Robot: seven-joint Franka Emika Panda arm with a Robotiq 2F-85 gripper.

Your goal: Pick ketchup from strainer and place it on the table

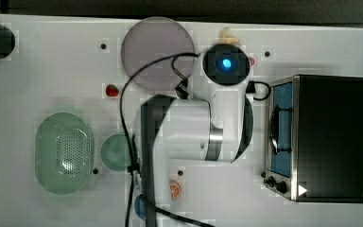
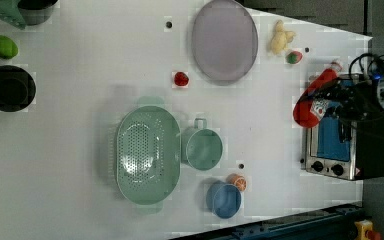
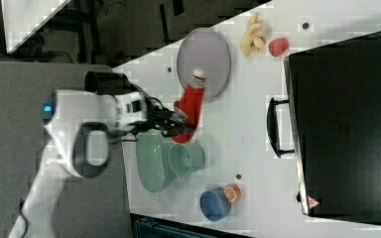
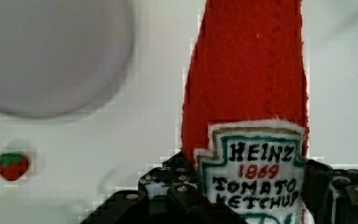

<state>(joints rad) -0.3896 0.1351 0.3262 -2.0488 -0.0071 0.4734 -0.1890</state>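
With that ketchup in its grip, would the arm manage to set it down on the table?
Probably yes. The gripper holds the ketchup in the air, clear of the strainer. Bare table lies beside the plate, with nothing seen in the way.

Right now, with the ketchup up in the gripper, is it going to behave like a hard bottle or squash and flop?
Probably soft: in the wrist view the ketchup shows fuzzy edges and a stitched label, like felt. The gripper holds it low, so the body may give slightly. Likely light for its size. Set down upright it may tip, so laying it flat on the table looks safer.
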